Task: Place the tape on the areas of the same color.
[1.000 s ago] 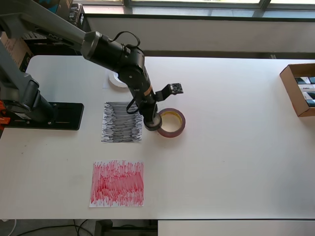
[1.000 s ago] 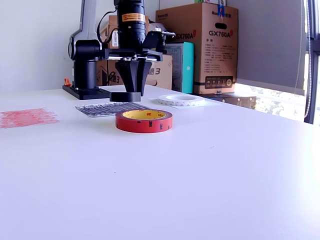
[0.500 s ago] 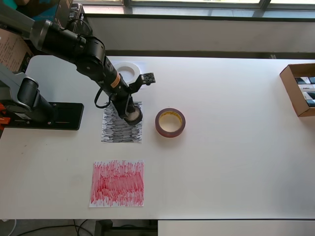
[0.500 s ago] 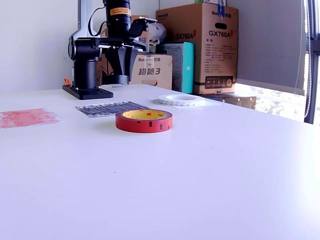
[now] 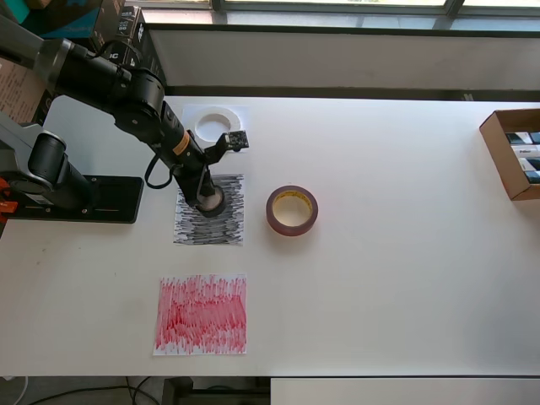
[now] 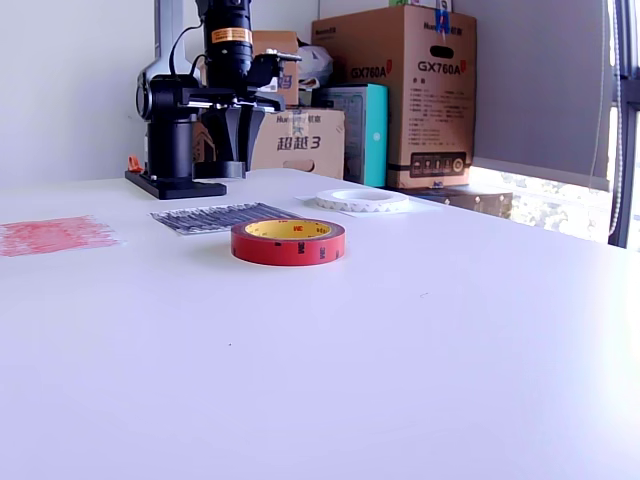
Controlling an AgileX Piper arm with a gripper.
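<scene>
Three rolls, three sheets: we go through them one view at a time.

Overhead view, what moved: our gripper [image 5: 207, 199] has carried the small black roll [image 5: 210, 201] from beside the dark-red roll [image 5: 292, 211] across onto the black-scribbled sheet [image 5: 211, 221]; a second ago it hung at that sheet's right edge, now it sits over the sheet's upper middle.

Overhead view, claw: it looks clenched on the black roll, which shows as a dark ring right at the fingertips.

Overhead view, other pairs: the white ring [image 5: 214, 123] lies on the plain white sheet [image 5: 240, 111], uncovered now that the arm has swung aside. The dark-red roll rests on bare table [image 5: 405, 253], well apart from the red-scribbled sheet [image 5: 201, 314].

Exterior view, what moved: the gripper [image 6: 233, 166] has gone back toward the arm's base, far behind the black-scribbled sheet's near edge [image 6: 215, 216]; the black roll [image 6: 233, 169] shows as a dark band under the fingers.

Exterior view, height: we cannot tell whether the roll touches the paper yet.

Meaning for the task: we judge the white pair done, the black pair a release away, and the red roll [image 6: 288, 241] left.
</scene>
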